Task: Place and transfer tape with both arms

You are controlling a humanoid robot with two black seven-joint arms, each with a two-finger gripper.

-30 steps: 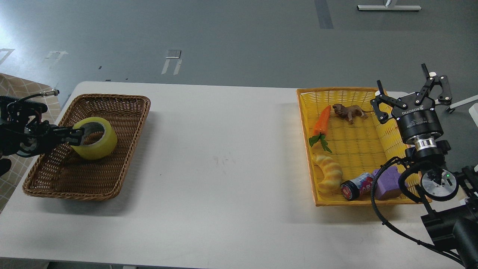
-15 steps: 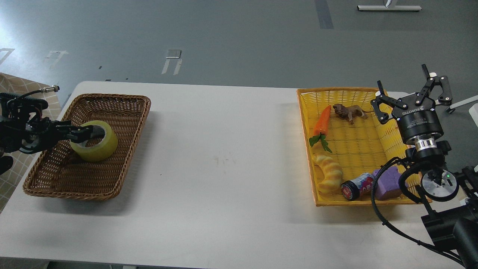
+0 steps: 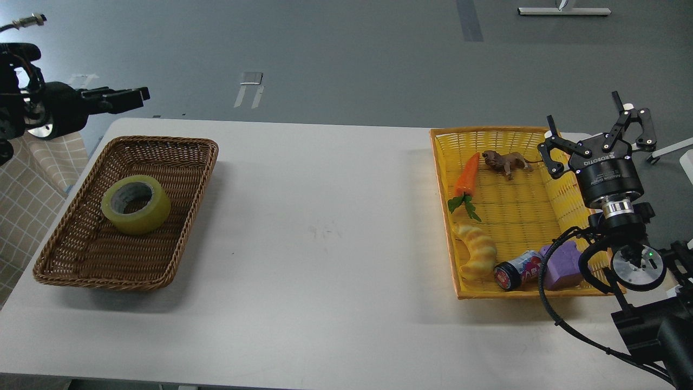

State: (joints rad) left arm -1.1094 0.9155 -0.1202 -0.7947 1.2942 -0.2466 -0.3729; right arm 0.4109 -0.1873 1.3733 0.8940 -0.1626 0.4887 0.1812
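Note:
The tape (image 3: 136, 205), a yellow roll with a grey-white core, lies flat in the brown wicker basket (image 3: 178, 162) on the left of the table. My left gripper (image 3: 130, 98) is high above the basket's far left corner, well clear of the tape, fingers pointing right, slightly apart and empty. My right gripper (image 3: 595, 123) is open and empty, pointing up, over the right rim of the yellow basket (image 3: 520, 216).
The yellow basket holds a toy carrot (image 3: 466, 176), a brown lion figure (image 3: 504, 161), a yellow croissant toy (image 3: 476, 250), a small can (image 3: 514, 271) and a purple block (image 3: 563, 265). The white table (image 3: 325, 227) lies between the baskets. Black cables hang by my right arm.
My left gripper has let go of the tape and risen up and back out of the brown basket. The tape stays flat in the basket. The right arm has not moved.

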